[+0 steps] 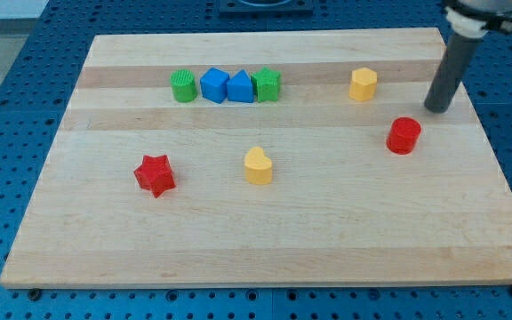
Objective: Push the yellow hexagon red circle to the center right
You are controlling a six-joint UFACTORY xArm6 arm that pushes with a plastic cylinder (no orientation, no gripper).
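The yellow hexagon (363,84) stands on the wooden board in the upper right part of the view. The red circle (404,135) stands below and to the right of it, apart from it. My tip (436,108) rests on the board near the right edge, up and to the right of the red circle and to the right of the yellow hexagon. It touches neither block.
A row at the view's top holds a green circle (183,86), a blue block (213,85), a blue triangle-topped block (241,88) and a green star (267,84). A yellow heart (258,166) sits mid-board. A red star (156,175) lies at lower left.
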